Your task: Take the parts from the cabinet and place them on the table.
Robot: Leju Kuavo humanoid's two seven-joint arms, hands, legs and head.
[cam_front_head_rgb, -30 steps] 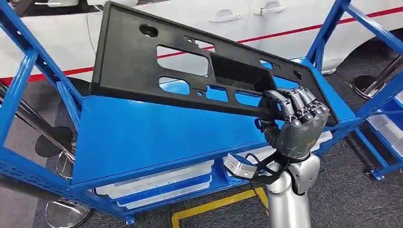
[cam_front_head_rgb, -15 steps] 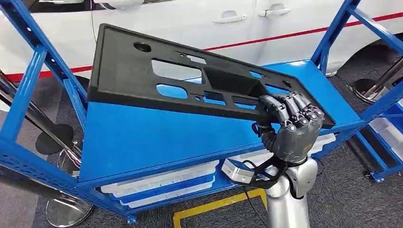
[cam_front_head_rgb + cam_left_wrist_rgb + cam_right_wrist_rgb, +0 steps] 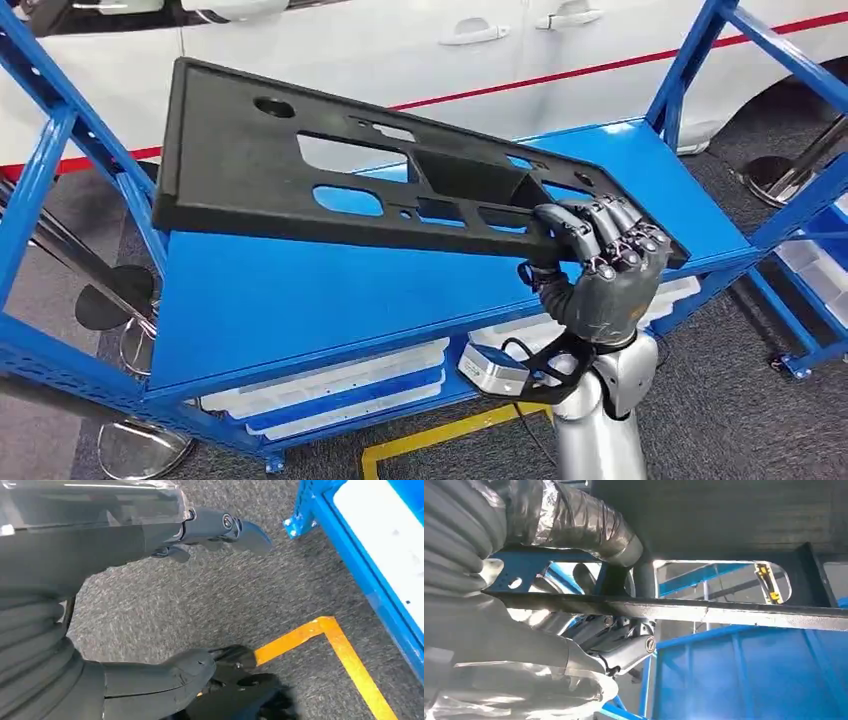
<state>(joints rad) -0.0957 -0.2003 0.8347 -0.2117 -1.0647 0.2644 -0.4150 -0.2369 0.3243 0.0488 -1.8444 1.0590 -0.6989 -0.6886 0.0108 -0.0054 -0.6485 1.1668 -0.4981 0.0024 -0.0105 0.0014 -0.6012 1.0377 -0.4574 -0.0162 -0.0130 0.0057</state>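
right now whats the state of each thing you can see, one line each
black panel: lifted clear of the shelf, tilted, held at one end
right hand: grips the panel's near edge
left hand: hangs over the carpet, holds nothing
blue shelf: top surface bare under the panel
white trays: stacked on the lower shelf

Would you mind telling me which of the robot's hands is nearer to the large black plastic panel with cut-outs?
The right hand: it grips the near edge of the large black plastic panel above the blue shelf. The left hand hangs low over the grey carpet, apart from the panel.
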